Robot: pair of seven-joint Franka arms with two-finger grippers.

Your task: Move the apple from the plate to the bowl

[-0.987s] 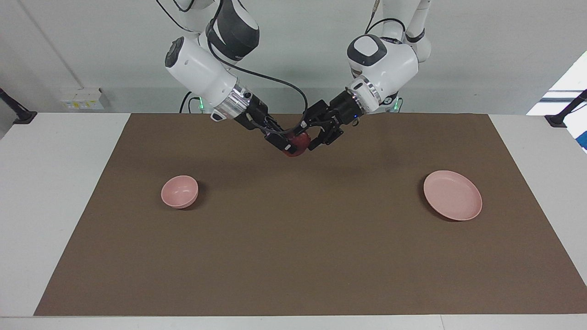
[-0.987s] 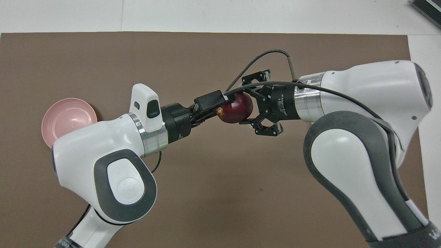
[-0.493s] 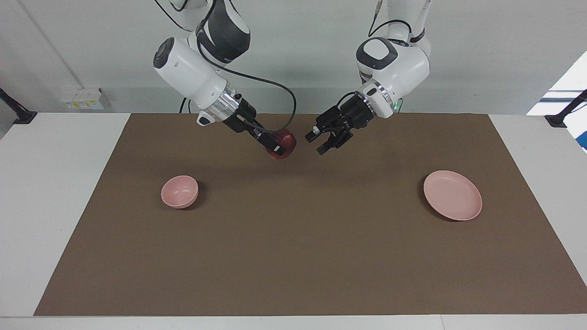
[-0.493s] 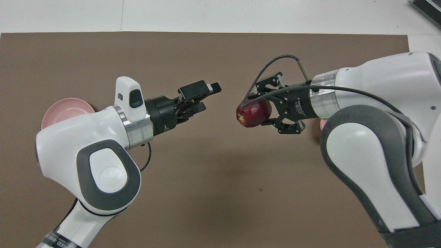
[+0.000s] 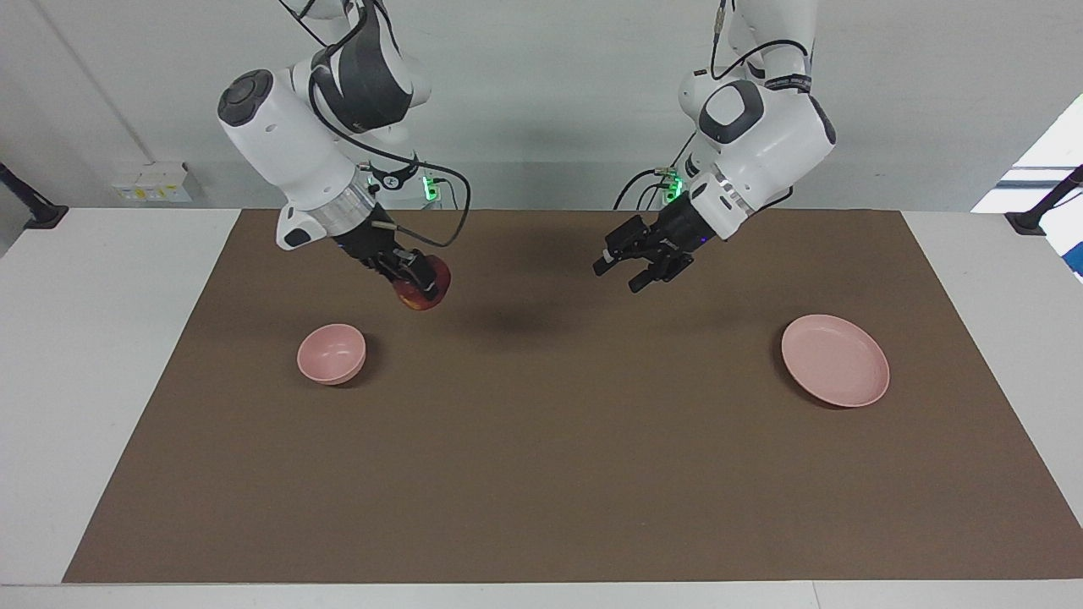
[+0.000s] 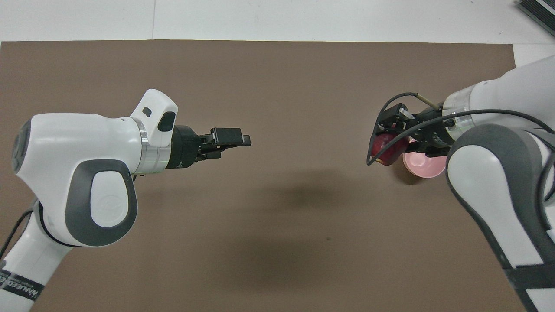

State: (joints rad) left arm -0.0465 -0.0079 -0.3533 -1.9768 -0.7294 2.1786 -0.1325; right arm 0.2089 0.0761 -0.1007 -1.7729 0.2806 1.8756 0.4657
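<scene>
Apple (image 5: 422, 290) is clamped in the right gripper (image 5: 417, 279), raised over the mat (image 5: 541, 474) just beside the bowl (image 5: 331, 353). Plate (image 5: 835, 359) lies near the left gripper (image 5: 630, 269), whose fingers stand apart, holding nothing.

Dark red apple (image 5: 422, 290) held aloft; pink bowl (image 5: 331, 353) upright; pink plate (image 5: 835, 360) flat, bare.

We see our right arm angled down over the mat toward its own end, its right gripper (image 5: 419, 288) clamped tight around a load. Our left gripper (image 5: 630, 272) hangs raised, fingers (image 6: 236, 139) spread apart, carrying nothing.
</scene>
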